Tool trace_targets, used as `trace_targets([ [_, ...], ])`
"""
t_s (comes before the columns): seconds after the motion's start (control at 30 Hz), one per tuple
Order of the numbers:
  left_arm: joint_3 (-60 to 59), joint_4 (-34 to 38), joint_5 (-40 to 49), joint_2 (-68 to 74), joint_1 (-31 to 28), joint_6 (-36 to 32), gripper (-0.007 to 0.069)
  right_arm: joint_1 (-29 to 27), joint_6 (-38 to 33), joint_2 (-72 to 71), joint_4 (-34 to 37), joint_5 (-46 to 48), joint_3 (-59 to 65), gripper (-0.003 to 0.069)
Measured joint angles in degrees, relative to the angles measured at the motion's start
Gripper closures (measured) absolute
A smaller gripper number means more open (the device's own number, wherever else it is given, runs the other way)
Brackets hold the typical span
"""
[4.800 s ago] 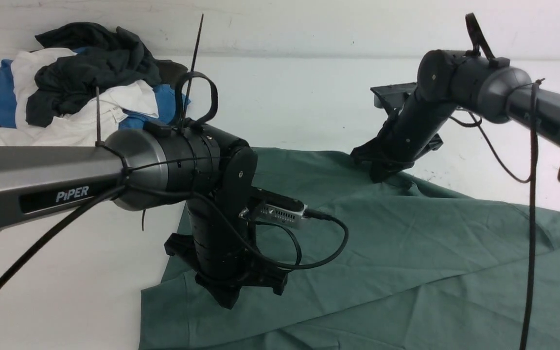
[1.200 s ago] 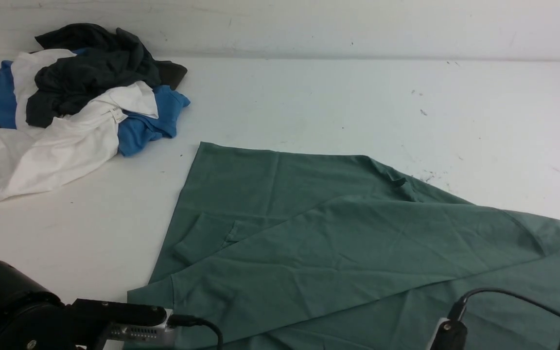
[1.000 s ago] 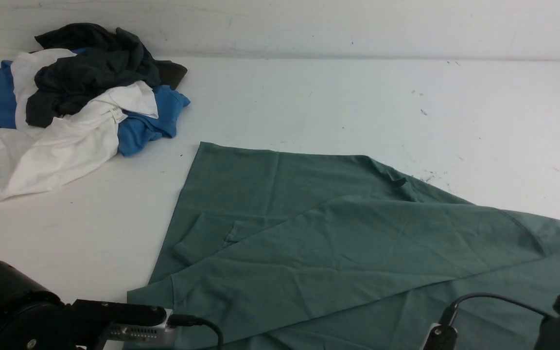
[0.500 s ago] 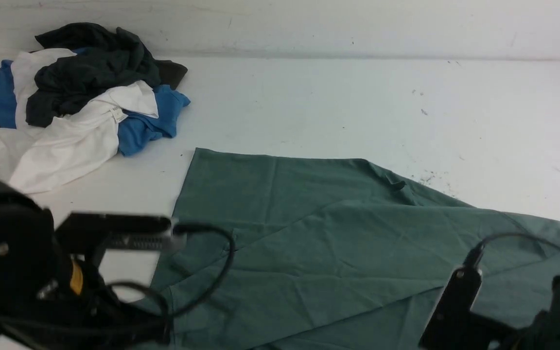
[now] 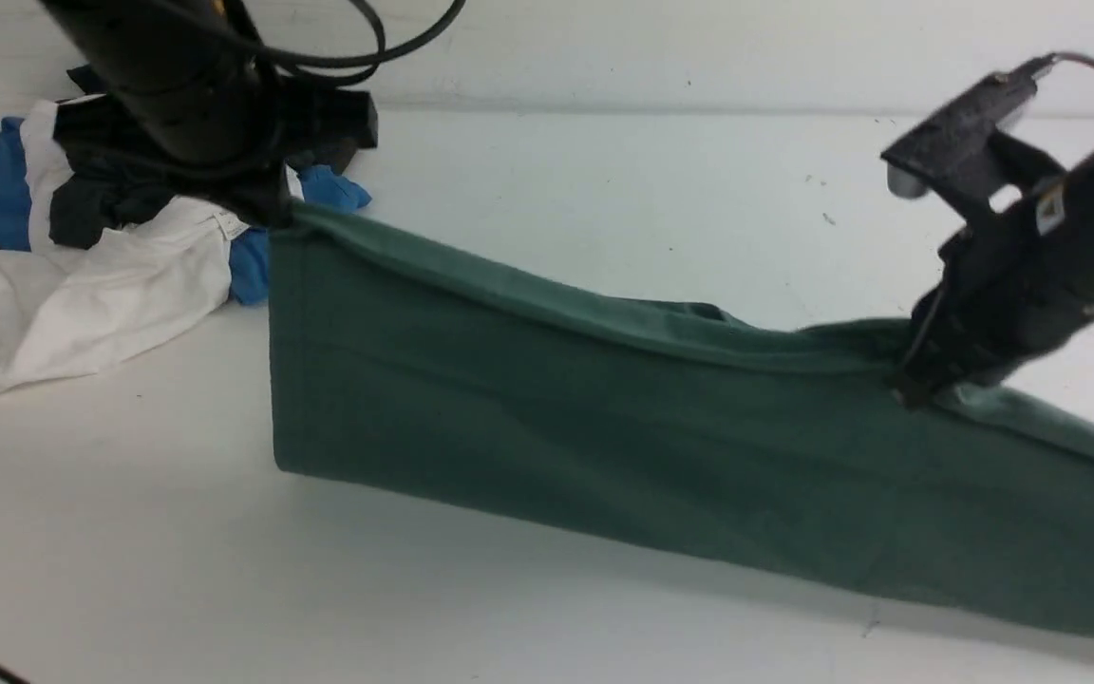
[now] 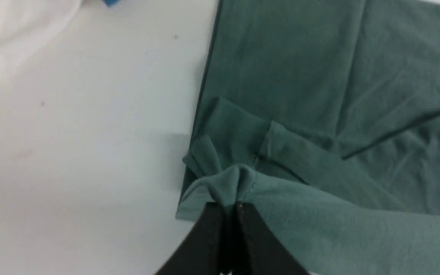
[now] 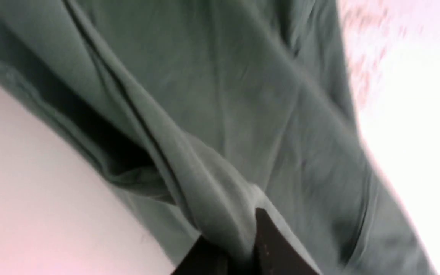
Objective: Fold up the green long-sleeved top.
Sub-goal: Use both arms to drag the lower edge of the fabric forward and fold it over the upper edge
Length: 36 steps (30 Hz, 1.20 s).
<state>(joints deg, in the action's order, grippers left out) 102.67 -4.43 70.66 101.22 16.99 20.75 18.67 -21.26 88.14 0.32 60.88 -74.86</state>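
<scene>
The green long-sleeved top (image 5: pixel 604 427) hangs like a curtain above the white table, its near edge lifted between both arms. My left gripper (image 5: pixel 276 214) is shut on the top's left corner, high near the clothes pile. In the left wrist view the black fingertips (image 6: pixel 227 208) pinch a bunched hem of the green top (image 6: pixel 319 95). My right gripper (image 5: pixel 908 389) is shut on the lifted edge further right and lower. In the right wrist view a thick fold of the top (image 7: pixel 224 114) sits between that gripper's fingers (image 7: pixel 269 236).
A pile of dark charcoal, white and bright blue garments (image 5: pixel 82 247) lies at the back left, just behind the left arm. The white table (image 5: pixel 604 190) ends at a wall along the back.
Both arms have risen from the near edge and carried the top's near edge up and away, so the flat cloth now hangs lifted. The right gripper shut on it within the last second.
</scene>
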Motion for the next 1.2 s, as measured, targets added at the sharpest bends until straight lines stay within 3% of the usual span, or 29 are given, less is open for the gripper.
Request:
trace_targets([
  [0.13,16.1,-0.1,0.3,13.8,-2.8,-1.3,0.0615,-4.1,-2.3,12.7,1.9,-0.3,-12.6,0.0640],
  [0.33,33.7,0.5,0.5,30.7,-5.6,-2.1,0.0615,-5.5,-2.5,25.9,2.8,-1.1,-22.2,0.0640],
  [0.5,41.0,0.0,-0.1,39.5,-6.2,-2.1,0.0615,-5.5,0.5,31.8,2.9,-5.3,-24.0,0.0636],
  [0.6,42.9,-1.0,-1.0,43.1,-6.2,-2.2,0.0604,-5.5,3.5,34.1,2.7,-9.1,-24.1,0.0597],
  [0.73,43.3,-4.2,-4.5,44.7,-6.2,-2.0,0.0514,-5.5,8.7,35.4,-0.3,-13.8,-24.1,0.0452],
  [0.77,43.3,-4.5,-4.9,44.7,-6.3,-1.9,0.0501,-5.5,8.7,35.4,-0.3,-14.0,-24.1,0.0452],
  [0.8,43.5,-5.6,-6.0,44.7,-6.3,-0.9,0.0437,-5.5,13.5,35.5,-2.0,-15.7,-24.1,0.0377],
  [0.97,46.0,-4.9,-2.3,44.7,-6.4,0.4,0.0311,-5.5,23.0,35.1,-6.2,-14.0,-25.5,0.0249],
  [1.1,46.9,-0.7,0.2,44.7,-5.4,-5.7,0.0358,-5.5,24.6,33.3,-7.9,-4.5,-27.3,0.0221],
  [1.2,46.1,3.5,0.3,44.7,-3.6,-11.4,0.0491,-5.5,24.4,31.3,-8.4,2.3,-28.1,0.0244],
])
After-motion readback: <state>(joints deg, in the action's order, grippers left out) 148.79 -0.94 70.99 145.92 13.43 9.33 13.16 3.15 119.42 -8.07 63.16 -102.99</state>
